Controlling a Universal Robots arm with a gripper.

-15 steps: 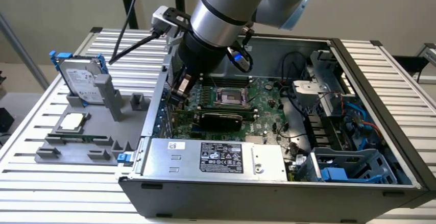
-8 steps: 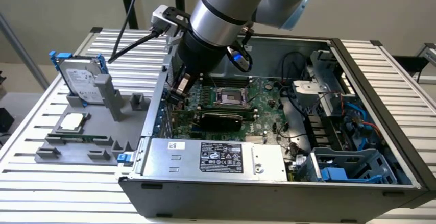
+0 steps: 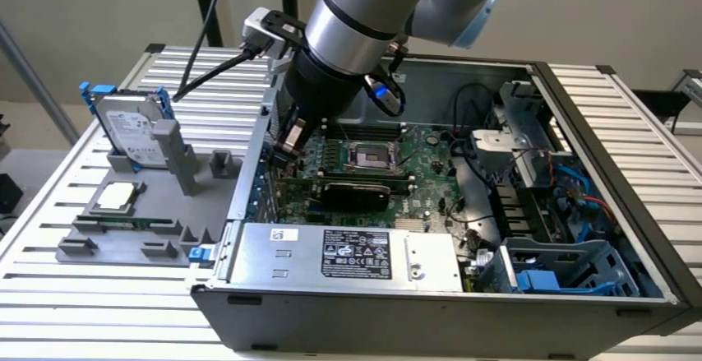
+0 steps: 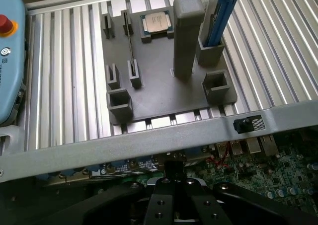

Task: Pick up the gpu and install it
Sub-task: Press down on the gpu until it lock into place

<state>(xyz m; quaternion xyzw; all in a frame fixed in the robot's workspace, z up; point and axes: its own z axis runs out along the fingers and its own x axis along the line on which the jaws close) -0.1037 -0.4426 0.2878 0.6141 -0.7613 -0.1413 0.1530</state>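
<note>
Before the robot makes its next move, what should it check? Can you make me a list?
1. Gripper shut: ok. Its fingers are closed, low inside the computer case, near a side wall.
2. Black card inside the case: ok. It lies across the green board.
3. Card pushed all the way into its slot: cannot tell.
4. Gripper gripping anything: no.
5. Hard drive out of the way: ok. It stands upright on the grey stand, outside the case.
</note>
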